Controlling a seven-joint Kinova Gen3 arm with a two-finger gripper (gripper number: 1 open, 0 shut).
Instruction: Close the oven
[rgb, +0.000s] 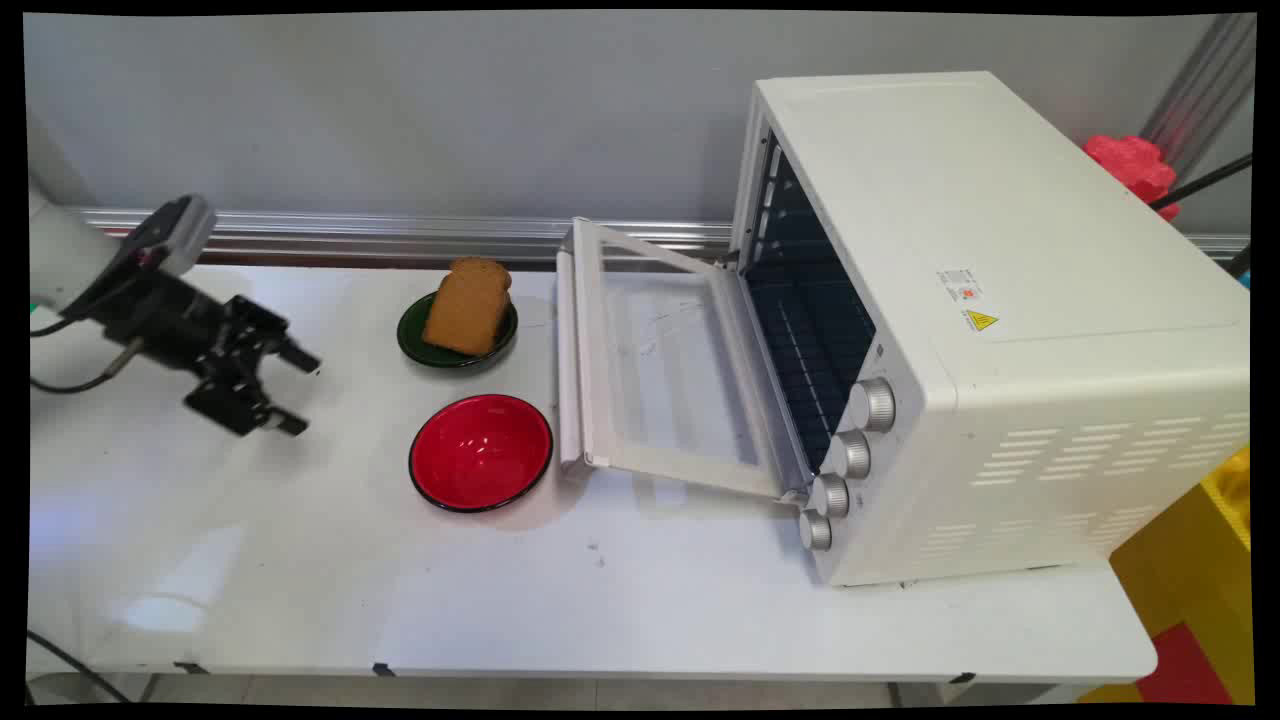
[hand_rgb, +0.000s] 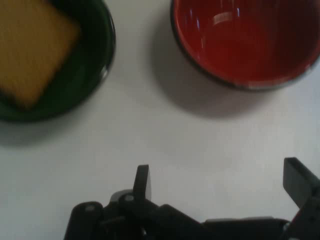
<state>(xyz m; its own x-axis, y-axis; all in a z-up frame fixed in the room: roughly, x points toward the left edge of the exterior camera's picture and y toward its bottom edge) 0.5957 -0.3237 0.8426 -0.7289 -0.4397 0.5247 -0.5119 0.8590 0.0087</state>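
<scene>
Bread slice (rgb: 468, 305), brown and leaning up on edge, sits in a dark green bowl (rgb: 412, 340) just left of the toaster oven's open door (rgb: 660, 375); take that oven (rgb: 990, 330) as your landmark. You'll see the white oven stands on the right part of the white table (rgb: 600, 610), its door dropped flat toward the left, the dark racked cavity open, and four silver knobs (rgb: 845, 460) in a column down its front. A red bowl (rgb: 481, 452) with nothing in it sits just left of the door's near corner, nearer the camera than the green bowl and close beside it without touching.

Your gripper (rgb: 295, 390) hangs above the table well left of the oven, left of both bowls, pointed toward them. Its jaws stand wide apart with nothing between them; the hand view shows one finger (hand_rgb: 142, 182) and the other at the frame's edge, bare table between. In that view the green bowl and red bowl fill the top, and the bread looks to be a flat tan square, though it's blurred there.
</scene>
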